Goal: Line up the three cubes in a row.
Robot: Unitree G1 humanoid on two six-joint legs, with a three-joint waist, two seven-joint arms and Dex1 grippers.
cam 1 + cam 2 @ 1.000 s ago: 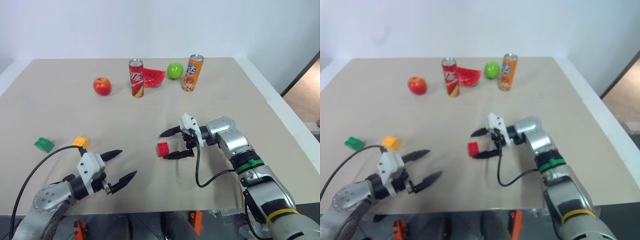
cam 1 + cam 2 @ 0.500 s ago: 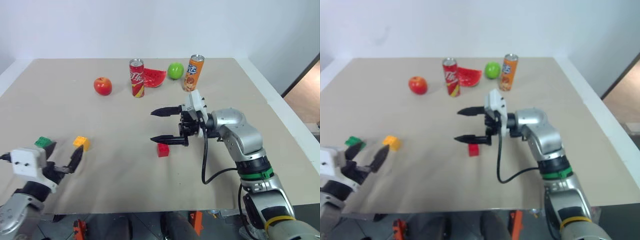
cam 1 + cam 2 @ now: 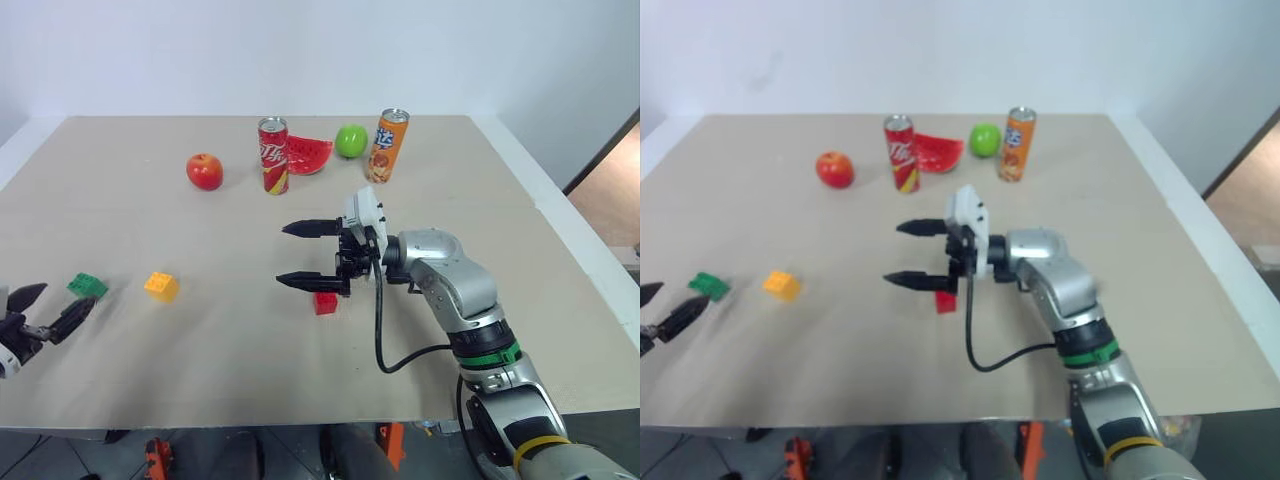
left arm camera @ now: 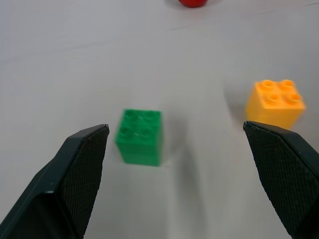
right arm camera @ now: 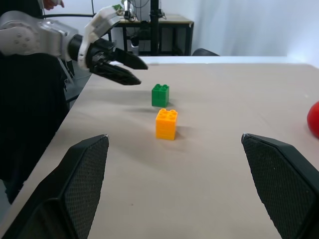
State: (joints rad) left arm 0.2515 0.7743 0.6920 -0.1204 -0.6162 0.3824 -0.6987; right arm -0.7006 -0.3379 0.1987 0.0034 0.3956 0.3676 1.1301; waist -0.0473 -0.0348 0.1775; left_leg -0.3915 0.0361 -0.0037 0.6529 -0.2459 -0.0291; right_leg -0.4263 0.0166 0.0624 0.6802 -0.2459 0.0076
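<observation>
The three cubes are found on the near half of the desk (image 3: 560,250). The green cube (image 3: 88,286) is placed close to the left edge, the yellow-orange cube (image 3: 161,287) just beside it toward the middle, and the red cube (image 3: 325,302) well apart from both, near the middle of the desk. A rough line across the desk is already suggested, but the red cube is set too far from the other two.

The left claw (image 3: 40,310) is seen at the left edge, just short of the green cube, with its fingers spread wide and nothing held; in the left wrist view the green cube (image 4: 139,136) is framed between the open fingers but is not touched. The right claw (image 3: 305,254) is held level above the desk, pointing toward the left edge, fully spread and empty, with the red cube just below its lower finger.

The step in hand is judged to be a reach for the green cube. It is best done if the claw is centred on the cube so that both fingers meet opposite flat faces together; otherwise the light brick may be pushed or spun away. The yellow-orange cube should be kept clear of the outer finger. The row is best built toward the red cube.

At the far edge a red apple (image 3: 204,171), a red can (image 3: 272,156), a watermelon slice (image 3: 309,156), a green apple (image 3: 350,140) and an orange can (image 3: 387,146) are left standing.
</observation>
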